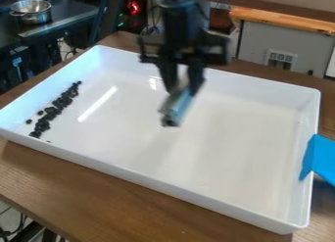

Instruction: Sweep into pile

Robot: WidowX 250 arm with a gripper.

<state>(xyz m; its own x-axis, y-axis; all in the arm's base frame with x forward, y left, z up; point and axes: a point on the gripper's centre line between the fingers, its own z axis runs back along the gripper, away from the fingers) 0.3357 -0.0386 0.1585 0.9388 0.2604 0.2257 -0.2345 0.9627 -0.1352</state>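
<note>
The black gripper (182, 83) hangs over the tray's upper middle, pointing down. It is shut on a grey and light-blue tool (175, 107), which slants down to the left and ends in a dark tip. The tool appears raised above the floor of the white tray (216, 133). Small black pieces (56, 108) lie in a long, narrow band near the tray's left wall, with a few scattered beside it. They are well to the left of the gripper.
Raised walls surround the rectangular tray on a wooden table (91, 187). A bright blue object (321, 159) overlaps the tray's right rim. A metal bowl (31, 11) stands on a dark surface at the upper left.
</note>
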